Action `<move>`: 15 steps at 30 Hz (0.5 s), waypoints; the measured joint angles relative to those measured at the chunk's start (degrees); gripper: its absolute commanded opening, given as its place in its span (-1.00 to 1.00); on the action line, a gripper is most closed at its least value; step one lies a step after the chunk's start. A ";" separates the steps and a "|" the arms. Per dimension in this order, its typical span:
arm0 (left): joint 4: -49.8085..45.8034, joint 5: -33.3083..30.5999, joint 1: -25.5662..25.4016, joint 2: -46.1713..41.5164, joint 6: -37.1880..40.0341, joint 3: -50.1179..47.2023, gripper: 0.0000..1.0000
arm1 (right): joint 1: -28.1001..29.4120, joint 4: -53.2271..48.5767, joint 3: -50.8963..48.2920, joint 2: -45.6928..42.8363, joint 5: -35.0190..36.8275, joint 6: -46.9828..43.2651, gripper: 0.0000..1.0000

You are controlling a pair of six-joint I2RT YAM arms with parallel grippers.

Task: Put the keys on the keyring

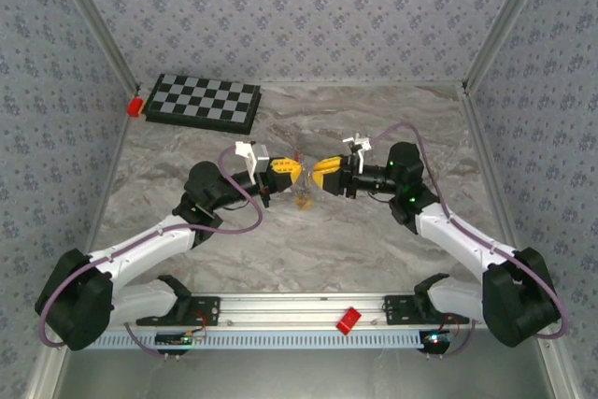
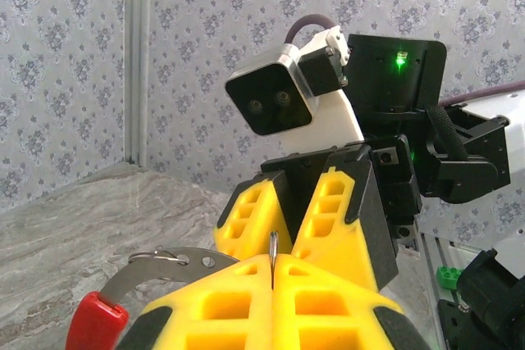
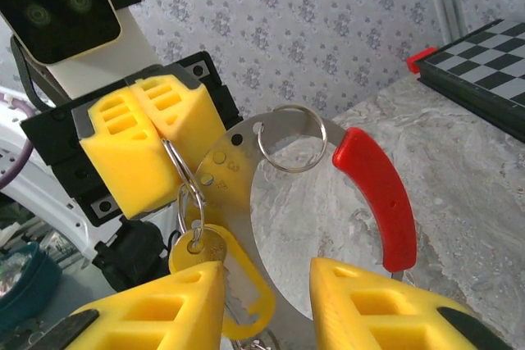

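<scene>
Where the two arms meet above the middle of the marble-patterned table [image 1: 374, 240], the parts read from left to right as follows. At the far left, a red block [image 1: 135, 105] sits against the end of a chessboard [image 1: 204, 102], both well apart from the work.

The left gripper [image 1: 297, 173] is fully closed. Its yellow fingers [image 3: 135, 141] pinch a thin wire loop [image 3: 174, 165], seen edge-on between them in the left wrist view. From this loop hangs a key [image 3: 205, 252] with a yellow plastic head, held clear of the table between the two grippers.

Just beside it curves the keyring [image 3: 373, 194], a flat metal band pierced with small holes and sleeved in red along one arc. A split ring [image 3: 287, 137] passes through one of the holes.

The right gripper [image 1: 316, 176] faces the left one, tip to tip, with its fingers [image 3: 369, 309] partly apart. They straddle the lower end of the band and the key's head and hide that end from the right wrist camera; whether either pad touches them cannot be told. In the left wrist view the left fingers likewise cover the key and most of the band.

On the rail [image 1: 280, 310] at the near edge lies a second red block [image 1: 348, 320]. A green block [image 2: 447, 276] shows beyond the right arm.
</scene>
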 measured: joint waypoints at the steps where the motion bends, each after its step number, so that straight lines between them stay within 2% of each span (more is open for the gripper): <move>1: 0.00 0.00 0.00 0.00 0.02 0.00 -1.00 | -0.11 0.76 -0.13 -0.15 0.00 0.52 -0.24; 8: 0.02 -0.11 0.00 0.42 0.00 -0.02 -1.00 | -0.11 6.01 -0.24 -0.26 -0.24 3.34 -0.22; 15: 0.20 -0.20 0.00 0.66 0.00 0.00 -1.00 | 1.27 7.58 -0.20 0.28 -0.90 3.93 -0.31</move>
